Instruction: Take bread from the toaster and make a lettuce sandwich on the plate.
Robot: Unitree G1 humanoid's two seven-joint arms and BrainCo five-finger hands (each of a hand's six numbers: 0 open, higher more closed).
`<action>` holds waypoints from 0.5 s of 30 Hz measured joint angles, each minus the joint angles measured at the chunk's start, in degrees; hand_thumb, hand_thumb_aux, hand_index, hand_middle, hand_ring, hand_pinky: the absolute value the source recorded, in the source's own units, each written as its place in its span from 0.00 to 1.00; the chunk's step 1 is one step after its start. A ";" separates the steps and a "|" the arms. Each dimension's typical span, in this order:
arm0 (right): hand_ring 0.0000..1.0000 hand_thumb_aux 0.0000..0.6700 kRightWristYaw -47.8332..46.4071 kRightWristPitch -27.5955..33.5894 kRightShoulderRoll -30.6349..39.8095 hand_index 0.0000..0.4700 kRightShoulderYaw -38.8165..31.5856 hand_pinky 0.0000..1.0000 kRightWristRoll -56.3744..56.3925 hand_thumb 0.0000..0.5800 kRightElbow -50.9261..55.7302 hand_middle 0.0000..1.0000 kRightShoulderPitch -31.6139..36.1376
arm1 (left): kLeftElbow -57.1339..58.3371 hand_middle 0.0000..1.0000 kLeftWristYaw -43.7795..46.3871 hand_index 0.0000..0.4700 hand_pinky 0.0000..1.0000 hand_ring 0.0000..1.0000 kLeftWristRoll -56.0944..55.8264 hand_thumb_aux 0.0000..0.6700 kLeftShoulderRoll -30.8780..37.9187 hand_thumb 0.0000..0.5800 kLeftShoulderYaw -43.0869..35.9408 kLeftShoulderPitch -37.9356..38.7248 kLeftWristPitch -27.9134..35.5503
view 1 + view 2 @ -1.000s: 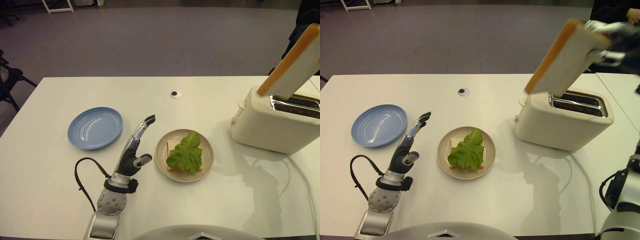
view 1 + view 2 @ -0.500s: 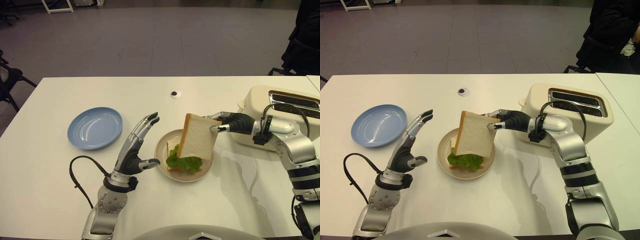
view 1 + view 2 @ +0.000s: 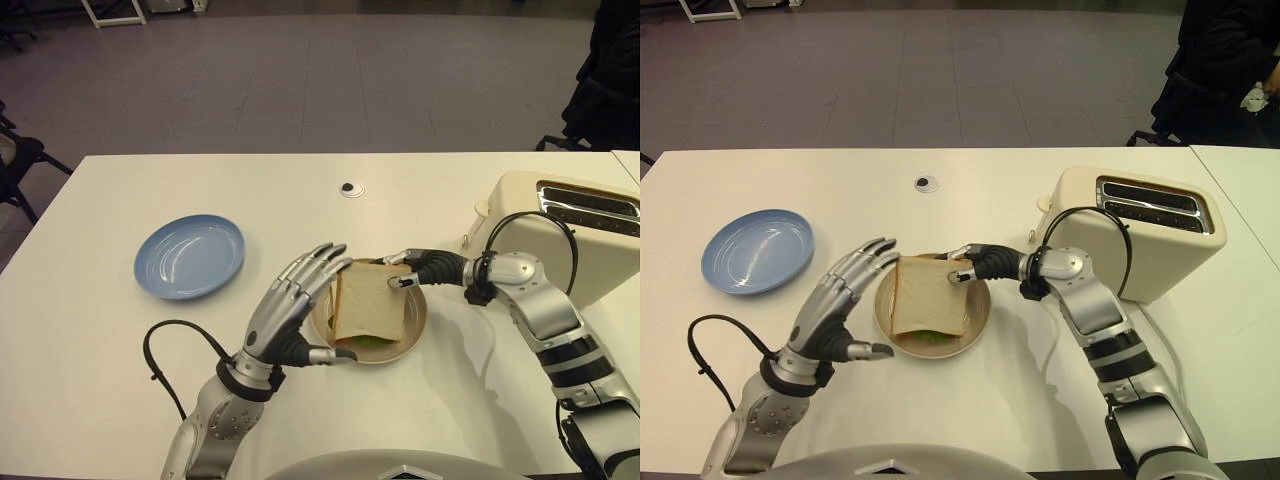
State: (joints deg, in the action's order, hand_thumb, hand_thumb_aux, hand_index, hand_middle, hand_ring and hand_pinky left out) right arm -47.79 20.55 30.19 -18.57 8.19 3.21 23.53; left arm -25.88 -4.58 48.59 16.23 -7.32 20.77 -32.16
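A bread slice (image 3: pixel 367 304) lies nearly flat over the lettuce on the beige plate (image 3: pixel 415 324) in the table's middle; only a green sliver of lettuce (image 3: pixel 367 341) peeks out beneath it. My right hand (image 3: pixel 412 270) pinches the slice's far right corner. My left hand (image 3: pixel 296 316) stands with fingers spread at the plate's left rim, beside the bread (image 3: pixel 928 294), holding nothing. The cream toaster (image 3: pixel 1145 233) stands at the right with empty slots.
A blue plate (image 3: pixel 190 256) sits empty at the left. A small round table grommet (image 3: pixel 348 187) lies behind the beige plate. A black cable (image 3: pixel 165 342) loops by my left wrist, and the toaster's cord (image 3: pixel 1057 330) trails toward the front edge.
My right hand lowered the bread slice from a tilted stand above the plate to nearly flat on the lettuce. My left hand moved right, up to the plate's rim.
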 measured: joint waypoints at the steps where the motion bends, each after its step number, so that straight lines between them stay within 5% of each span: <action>1: 0.00 1.00 0.09 -0.84 -0.24 1.00 0.07 0.00 -0.27 1.00 1.01 0.00 0.23 | -0.19 0.00 -0.20 0.00 0.00 0.00 4.10 0.00 0.47 0.00 -1.41 -0.10 -0.23; 8: 0.00 1.00 0.30 -3.26 -1.33 1.00 0.05 0.00 -1.76 1.00 4.10 0.00 1.01 | 3.82 0.00 -1.22 0.00 0.00 0.00 20.89 0.00 5.06 0.00 -7.55 -2.13 2.57; 14: 0.00 1.00 0.72 -3.21 -1.81 1.00 -0.02 0.00 -3.51 1.00 3.13 0.00 0.46 | 12.46 0.00 -1.81 0.00 0.00 0.00 21.70 0.00 7.59 0.00 -11.04 -7.64 4.40; 15: 0.00 0.94 0.80 -2.98 -1.85 0.94 -0.02 0.00 -3.75 1.00 2.93 0.00 0.33 | 13.38 0.00 -2.04 0.00 0.00 0.00 20.63 0.00 7.74 0.00 -11.38 -7.98 4.46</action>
State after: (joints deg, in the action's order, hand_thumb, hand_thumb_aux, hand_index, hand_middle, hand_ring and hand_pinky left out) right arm -46.99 17.58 28.34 -18.58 4.45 6.15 23.86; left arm -12.50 -6.62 69.22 23.97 -18.70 12.78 -27.70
